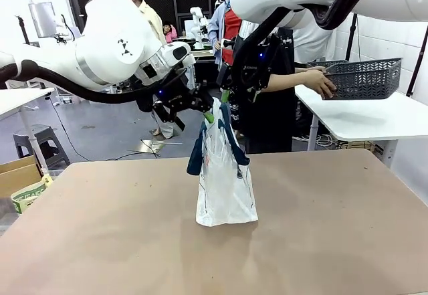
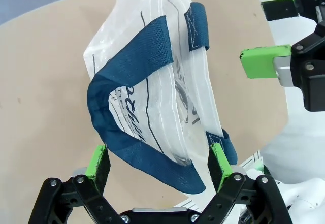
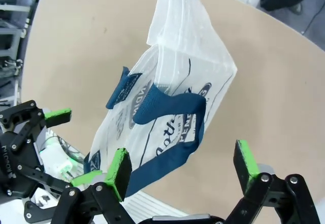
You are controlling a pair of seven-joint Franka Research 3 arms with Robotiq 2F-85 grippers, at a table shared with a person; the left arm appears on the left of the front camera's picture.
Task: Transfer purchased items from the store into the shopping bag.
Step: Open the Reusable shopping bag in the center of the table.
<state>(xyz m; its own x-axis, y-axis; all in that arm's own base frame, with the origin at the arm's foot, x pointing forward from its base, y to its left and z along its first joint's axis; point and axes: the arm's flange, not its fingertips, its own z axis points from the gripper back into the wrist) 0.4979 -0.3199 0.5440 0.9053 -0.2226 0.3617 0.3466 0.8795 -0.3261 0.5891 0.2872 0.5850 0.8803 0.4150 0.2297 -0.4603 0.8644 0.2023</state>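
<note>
The shopping bag [image 1: 226, 188] stands upright mid-desk [image 1: 334, 235], nearer the far edge. Bare surface is open toward the left, right and near edges. The left tool [image 2: 157, 155] and right tool [image 3: 182, 155] are both released, jaws spread, each with a navy handle strap [image 2: 132, 61] across its gap. A person's hand [image 1: 321, 82] holds the mesh basket [image 1: 364, 77] beyond the far right corner.

Shopping bag [image 1: 226, 188]: translucent whitish plastic tote with navy strap handles and dark script lettering. It stands upright at the middle of the table before me, base on the surface, mouth upward. One handle loop lies between the spread fingers of my left gripper [image 2: 157, 155].

Store [image 1: 366, 77]: dark grey lattice basket, far right, over the white side table [image 1: 374, 118]. Its contents cannot be made out.
</note>
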